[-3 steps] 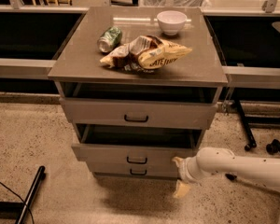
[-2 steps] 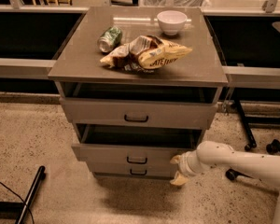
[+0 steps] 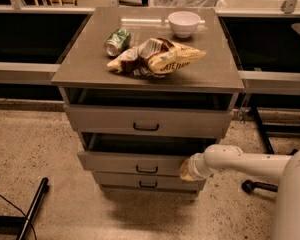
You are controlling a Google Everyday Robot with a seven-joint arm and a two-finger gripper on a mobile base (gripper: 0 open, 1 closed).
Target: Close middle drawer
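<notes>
The grey table (image 3: 90,69) is filling the middle of the frame, with three drawers stacked beneath its flat top. The robot's pale arm (image 3: 245,161) is reaching in from the lower right edge towards the table's front. The top drawer (image 3: 105,121) is standing pulled out, leaving a dark gap under the tabletop. The middle drawer (image 3: 115,161) is sitting just below centre, also pulled out, and the shadowed opening above its flat front is showing. Its small dark handle (image 3: 146,169) is sitting at the centre of that front. The bottom drawer (image 3: 120,180) is sitting further in beneath it.

On the tabletop, a crumpled chip bag (image 3: 162,58) is lying near the centre, a white bowl (image 3: 184,23) is standing towards the upper right, and a green can (image 3: 118,41) is lying on its side left of the bag.

The pincer (image 3: 185,171) is resting against the right end of the middle drawer's front; whether it is spread or pressed together cannot be told.
</notes>
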